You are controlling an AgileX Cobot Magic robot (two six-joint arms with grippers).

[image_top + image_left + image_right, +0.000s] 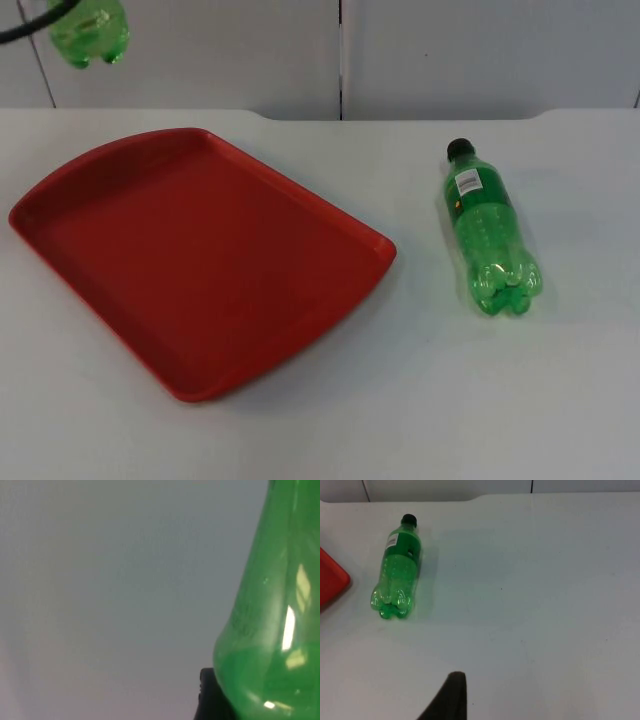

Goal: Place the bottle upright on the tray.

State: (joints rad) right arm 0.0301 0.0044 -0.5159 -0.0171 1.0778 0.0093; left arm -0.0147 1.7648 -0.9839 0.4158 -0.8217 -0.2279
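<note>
A red tray (60, 190) lies flat on the left half of the white table, with nothing on it. One green bottle (488, 235) with a black cap lies on its side to the right of the tray, cap toward the wall; it is also in the right wrist view (397, 570). A second green bottle (88, 32) hangs in the air above the table's far left corner. My left gripper (212, 697) is shut on this bottle (270, 630), whose body presses against a black fingertip. My right gripper (451, 700) waits above bare table, well apart from the lying bottle.
The grey partition wall (400, 50) closes off the far side of the table. The tray's corner (332, 582) sits a short way from the lying bottle's base. Open white table (450, 400) spreads in front of the tray and the bottle.
</note>
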